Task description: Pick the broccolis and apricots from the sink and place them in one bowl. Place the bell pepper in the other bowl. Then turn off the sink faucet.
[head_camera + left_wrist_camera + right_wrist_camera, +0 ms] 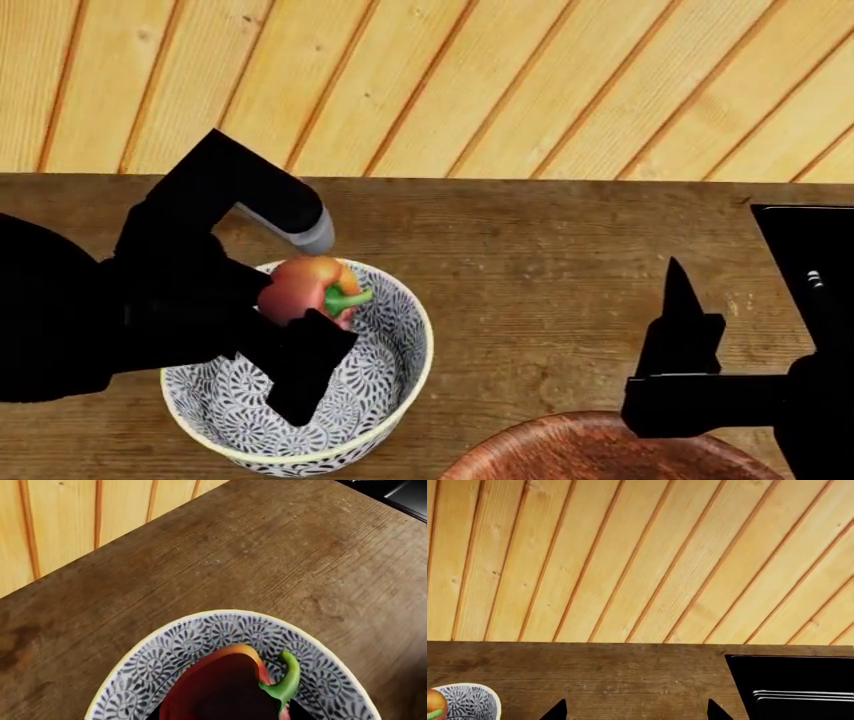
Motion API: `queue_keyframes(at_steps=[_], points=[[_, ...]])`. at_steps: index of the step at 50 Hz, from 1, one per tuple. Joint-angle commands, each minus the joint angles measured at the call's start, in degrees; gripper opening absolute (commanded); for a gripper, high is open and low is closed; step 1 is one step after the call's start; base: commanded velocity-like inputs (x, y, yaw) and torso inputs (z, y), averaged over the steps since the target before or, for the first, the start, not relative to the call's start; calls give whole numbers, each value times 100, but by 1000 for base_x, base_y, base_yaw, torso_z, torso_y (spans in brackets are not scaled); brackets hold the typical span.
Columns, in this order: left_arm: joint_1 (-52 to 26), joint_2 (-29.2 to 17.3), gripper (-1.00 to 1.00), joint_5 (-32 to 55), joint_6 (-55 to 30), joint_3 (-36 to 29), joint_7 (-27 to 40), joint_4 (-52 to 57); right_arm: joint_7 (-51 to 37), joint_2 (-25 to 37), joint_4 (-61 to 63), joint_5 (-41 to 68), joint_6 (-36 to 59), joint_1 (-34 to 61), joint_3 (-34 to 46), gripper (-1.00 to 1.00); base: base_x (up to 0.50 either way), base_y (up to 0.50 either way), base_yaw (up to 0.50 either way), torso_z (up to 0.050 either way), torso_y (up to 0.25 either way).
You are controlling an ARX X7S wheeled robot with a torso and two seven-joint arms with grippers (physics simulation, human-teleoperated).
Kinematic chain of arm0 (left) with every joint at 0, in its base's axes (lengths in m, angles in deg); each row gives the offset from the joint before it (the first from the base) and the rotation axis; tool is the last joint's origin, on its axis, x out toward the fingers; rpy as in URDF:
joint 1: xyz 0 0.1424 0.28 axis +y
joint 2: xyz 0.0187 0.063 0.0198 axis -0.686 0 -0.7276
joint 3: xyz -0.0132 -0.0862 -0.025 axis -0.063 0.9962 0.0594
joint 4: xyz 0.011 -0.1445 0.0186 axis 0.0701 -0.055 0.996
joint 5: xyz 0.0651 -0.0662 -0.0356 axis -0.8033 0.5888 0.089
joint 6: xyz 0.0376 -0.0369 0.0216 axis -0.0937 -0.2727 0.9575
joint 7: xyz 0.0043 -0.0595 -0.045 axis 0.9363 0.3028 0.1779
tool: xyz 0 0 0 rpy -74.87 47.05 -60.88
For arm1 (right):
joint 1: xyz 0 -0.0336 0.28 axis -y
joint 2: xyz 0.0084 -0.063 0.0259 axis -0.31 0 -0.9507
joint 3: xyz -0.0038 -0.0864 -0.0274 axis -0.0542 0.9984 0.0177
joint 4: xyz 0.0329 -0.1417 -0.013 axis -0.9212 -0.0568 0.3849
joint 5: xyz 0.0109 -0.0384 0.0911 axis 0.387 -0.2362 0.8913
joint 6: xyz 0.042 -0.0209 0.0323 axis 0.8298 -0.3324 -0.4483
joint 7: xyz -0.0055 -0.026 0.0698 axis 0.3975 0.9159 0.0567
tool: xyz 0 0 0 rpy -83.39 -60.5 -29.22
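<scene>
Left end effector (310, 335), black and angular, grips the red-and-orange bell pepper with a curled green stem (310, 288) just over the grey-patterned, cream-rimmed ceramic bowl (395, 385). No writing is legible anywhere. Only the head view shows the reddish-brown wooden bowl (587, 450) near the right end effector (678, 300); that one is open. Both bowls sit on the dark wooden surface (534, 260).
</scene>
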Motion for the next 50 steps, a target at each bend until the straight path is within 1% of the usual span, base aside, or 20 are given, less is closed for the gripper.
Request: queue_keyframes(at_steps=[1, 6, 7, 19, 26, 30, 32, 33, 34, 35, 37, 39, 40, 41, 43, 44, 45, 47, 49, 50], points=[[-21, 163, -100, -56, 56, -78, -117, -206, 84, 2, 9, -104, -134, -273, -97, 100, 0, 0, 0, 0, 0], [-153, 205, -100, -23, 16, -56, -94, -290, 114, -29, -10, -125, -130, -265, -92, 100, 0, 0, 0, 0, 0], [-179, 187, 100, 21, -16, -41, -76, -264, 119, -35, -17, -134, -133, -271, -92, 100, 0, 0, 0, 0, 0], [-337, 87, 100, 267, -159, 46, 85, -79, 108, -39, -21, -85, -81, -184, -110, 100, 0, 0, 0, 0, 0], [-395, -87, 100, 418, -129, 198, 188, 106, 76, -21, -32, 19, 60, 54, -112, 100, 0, 0, 0, 0, 0], [-270, -446, 100, 792, 31, 528, 529, 484, 78, 8, -18, 62, 84, 88, -130, 100, 0, 0, 0, 0, 0], [-154, -615, 100, 456, 182, 517, 262, 923, 83, 5, -34, 62, 102, 118, -130, 100, 0, 0, 0, 0, 0], [-53, -676, 100, 523, 285, 598, 341, 875, 85, -7, -54, 67, 137, 186, -123, 100, 0, 0, 0, 0, 0], [74, -782, 100, 276, 494, 634, 311, 1020, 87, -20, -60, 68, 157, 235, -121, 100, 0, 0, 0, 0, 0], [165, -804, 100, 269, 621, 698, 394, 1029, 84, -23, -61, 63, 159, 237, -121, 100, 0, 0, 0, 0, 0], [456, -1101, 100, 213, 943, 898, 493, 1354, 88, 1, -55, 53, 116, 171, -148, 100, 0, 0, 0, 0, 0], [688, -1284, 100, 158, 1164, 1016, 778, 1608, 87, 42, -44, 64, 91, 133, -181, 100, 0, 0, 0, 0, 0], [930, -1433, 100, 413, 1378, 1219, 1061, 1753, 88, 58, -46, 71, 76, 128, -203, 100, 0, 0, 0, 0, 0], [991, -1503, 100, 449, 1430, 1270, 1114, 1813, 89, 57, -45, 69, 82, 134, -202, 100, 0, 0, 0, 0, 0], [1335, -1821, 100, 504, 1725, 1484, 1559, 2206, 94, 54, -56, 51, 90, 136, -199, 100, 0, 0, 0, 0, 0], [1376, -1883, 100, 470, 1750, 1499, 1621, 2273, 96, 55, -58, 47, 96, 135, -196, 100, 0, 0, 0, 0, 0], [1485, -1958, 100, 463, 1836, 1543, 1857, 2369, 97, 64, -67, 36, 107, 126, -191, 100, 0, 0, 0, 0, 0], [1725, -2119, 100, 677, 2008, 1677, 2135, 2516, 87, 81, -76, 14, 135, 143, -188, 100, 0, 0, 0, 0, 0], [1788, -2206, 100, 655, 2045, 1708, 2153, 2592, 79, 78, -75, -2, 133, 140, -191, 100, 0, 0, 0, 0, 0], [1943, -2300, 100, 746, 2162, 1779, 2369, 2795, 75, 72, -74, -19, 121, 125, -194, 100, 0, 0, 0, 0, 0]])
